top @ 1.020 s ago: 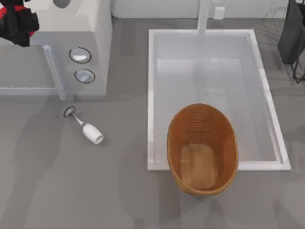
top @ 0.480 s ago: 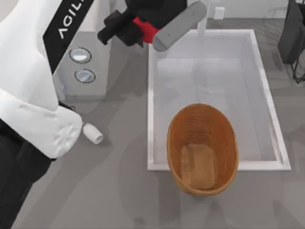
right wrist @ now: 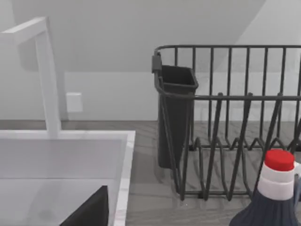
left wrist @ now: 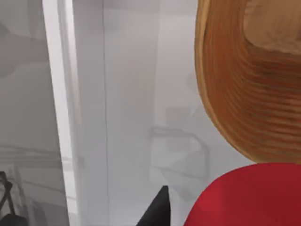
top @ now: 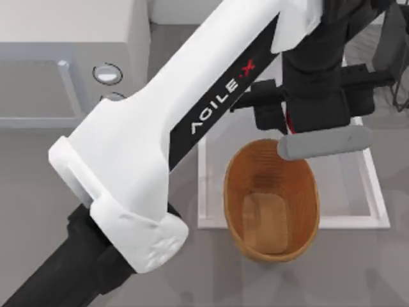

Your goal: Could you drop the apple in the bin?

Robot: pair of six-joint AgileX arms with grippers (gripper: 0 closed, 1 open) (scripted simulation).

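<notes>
Apple (left wrist: 249,195): small, rigid, smooth red sphere, likely light and prone to roll or slip; best held across widest girth. Here held in left gripper (top: 300,118), fingers clamped on it, above sink basin (top: 204,96) just off far rim of wicker basket (top: 271,198). Left arm stretches diagonally from near-left edge of counter (top: 38,173) toward sink. Basket straddles sink's near edge. Right arm parked by dish rack (right wrist: 225,117); finger state cannot be told.
</notes>
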